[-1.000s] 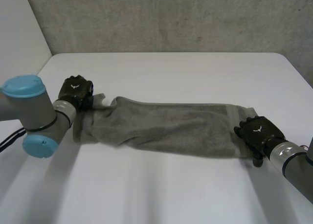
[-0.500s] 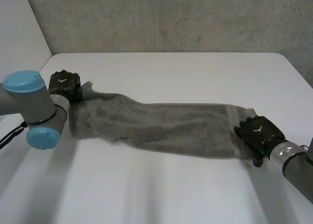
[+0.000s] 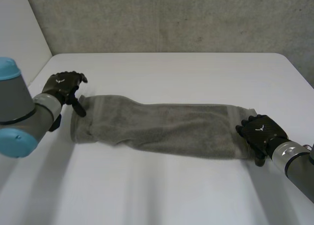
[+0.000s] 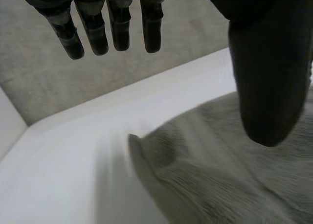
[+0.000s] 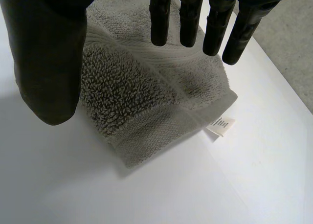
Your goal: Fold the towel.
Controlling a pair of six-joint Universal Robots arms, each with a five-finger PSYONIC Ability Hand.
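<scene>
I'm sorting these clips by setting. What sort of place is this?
Probably a robotics lab or test cell rather than a home: a plain white table stands against a rough, bare grey wall, and a grey towel lies stretched between the robot's left hand and right hand.

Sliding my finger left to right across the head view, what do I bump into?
grey left arm with light-blue caps → black left hand → long grey terry towel → black right hand → grey right arm

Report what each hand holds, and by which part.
Nothing is held. The left hand is open by the towel's left end; the right hand is open over its right end.
</scene>
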